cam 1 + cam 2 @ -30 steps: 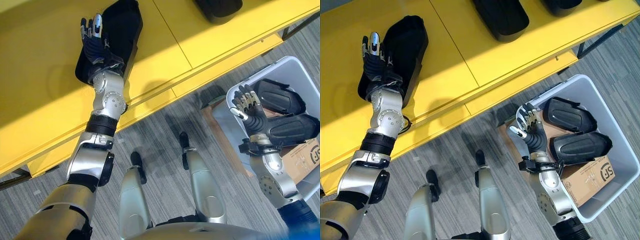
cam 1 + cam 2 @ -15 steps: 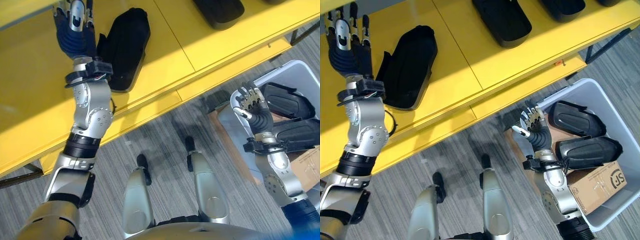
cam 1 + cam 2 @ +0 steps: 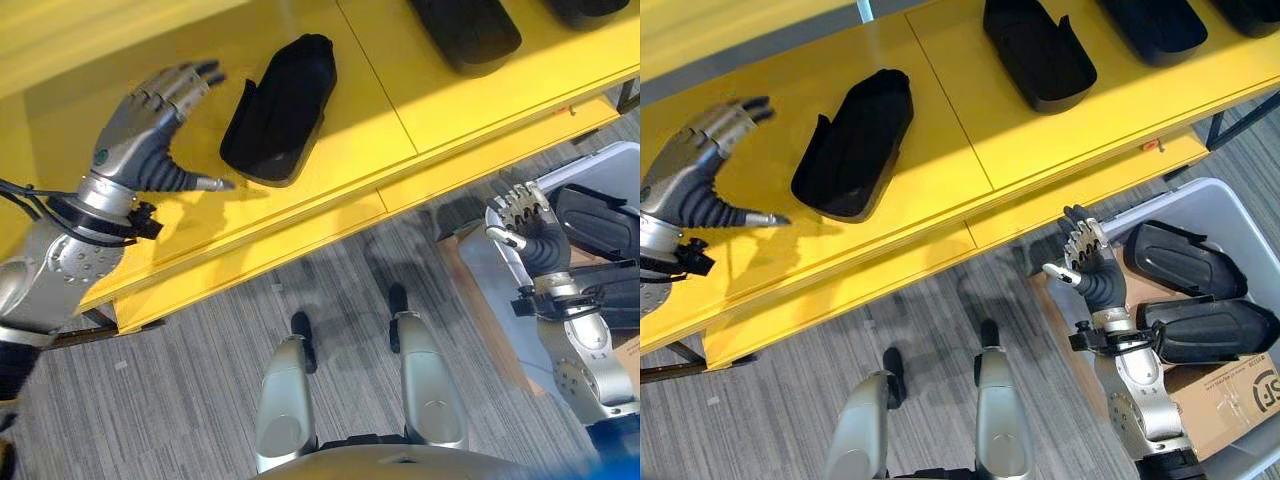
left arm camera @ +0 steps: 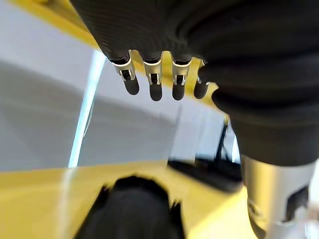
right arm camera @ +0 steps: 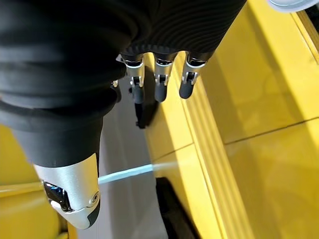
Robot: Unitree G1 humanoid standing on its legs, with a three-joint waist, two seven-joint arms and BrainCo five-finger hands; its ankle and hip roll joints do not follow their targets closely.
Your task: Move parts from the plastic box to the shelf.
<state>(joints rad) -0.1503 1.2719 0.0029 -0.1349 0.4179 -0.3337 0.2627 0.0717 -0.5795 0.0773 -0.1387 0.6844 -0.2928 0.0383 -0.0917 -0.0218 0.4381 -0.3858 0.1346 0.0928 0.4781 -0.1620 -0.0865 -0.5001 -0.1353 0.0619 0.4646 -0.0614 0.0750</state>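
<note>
A black part (image 3: pixel 855 143) lies on the yellow shelf (image 3: pixel 940 90), open side up, with a second black part (image 3: pixel 1038 52) further along to the robot's right and a third (image 3: pixel 1152 22) cut off by the upper edge of the picture. The grey plastic box (image 3: pixel 1232 205) stands on the floor at the lower right, partly out of frame; in it two more black parts (image 3: pixel 1180 260) lie side by side above a brown cardboard box (image 3: pixel 1230 395), whose far end is cut off. The left hand (image 3: pixel 145 135) hangs over the shelf just beside the first part, not touching it, fingers spread and straight, thumb pointing toward the part, holding nothing. The right hand (image 3: pixel 1088 258) is raised at the near rim of the plastic box, fingers loosely relaxed, also empty; whether it touches the rim is hard to tell. In the left wrist view the part on the shelf (image 4: pixel 132 209) shows as a dark blurred shape past the fingers. A second ago the left hand lay on top of that part with the arm stretched over the shelf; half a second ago it had lifted clear beside it, and now it has drawn back to the left with the palm turned sideways, the part left where it lay.
</note>
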